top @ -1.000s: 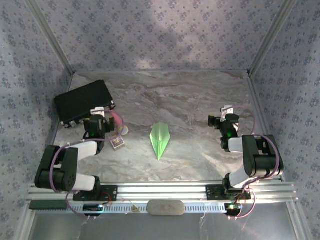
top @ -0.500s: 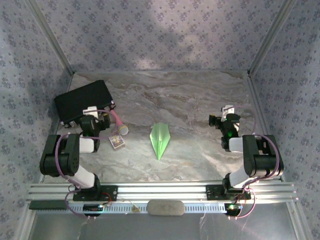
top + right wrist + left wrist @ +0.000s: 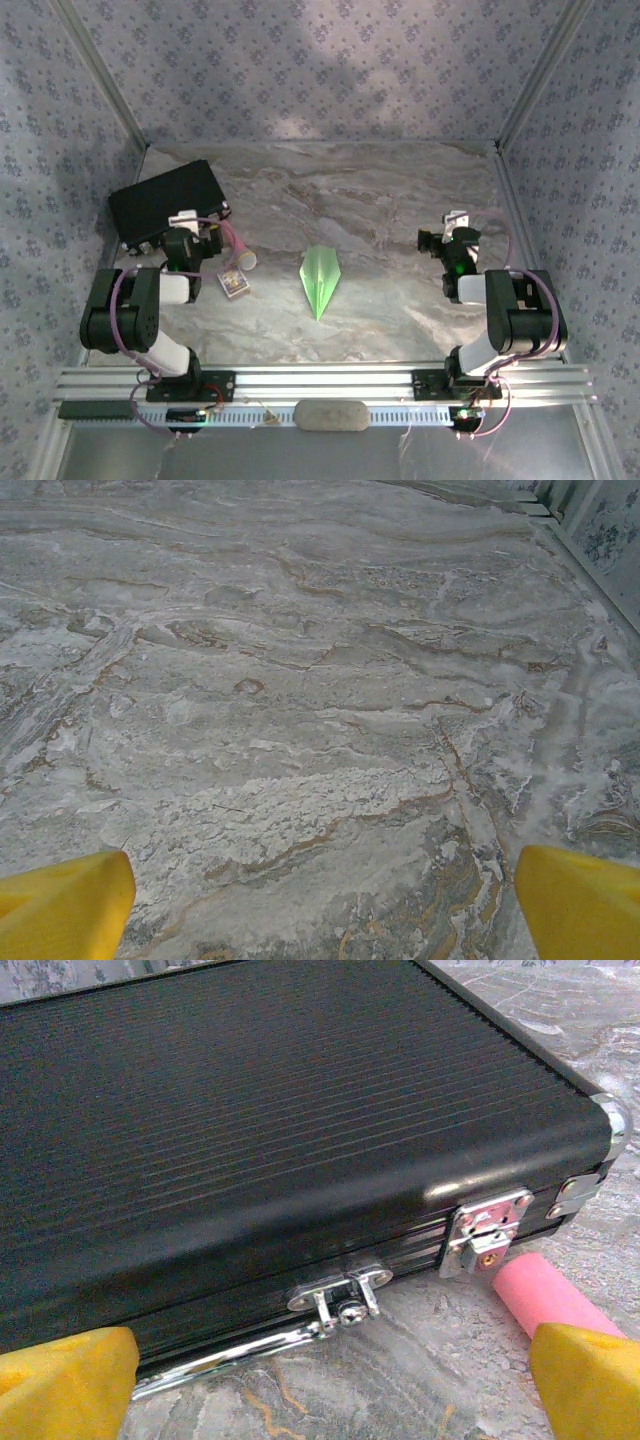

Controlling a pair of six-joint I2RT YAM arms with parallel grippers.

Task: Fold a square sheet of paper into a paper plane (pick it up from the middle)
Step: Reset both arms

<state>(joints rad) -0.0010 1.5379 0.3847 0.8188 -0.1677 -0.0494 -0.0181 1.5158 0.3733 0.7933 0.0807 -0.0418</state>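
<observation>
At the middle of the table [image 3: 400, 200] you have the plane [image 3: 320, 281] lying flat, its sharp tip toward the arm bases, well apart from both grippers. Your left gripper [image 3: 325, 1385] stands wide and holds nothing; it faces the latched side of the black box [image 3: 250, 1130], with the pink cylinder [image 3: 540, 1290] just beside its right finger. Your right gripper [image 3: 320, 900] is wide too and empty, over bare marble on the right. A card box [image 3: 233, 284] sits near the cylinder.

light soft, overhead | glint on black case [image 3: 300, 1140] edge | shadows faint | top view soft, wrist views sharp
</observation>
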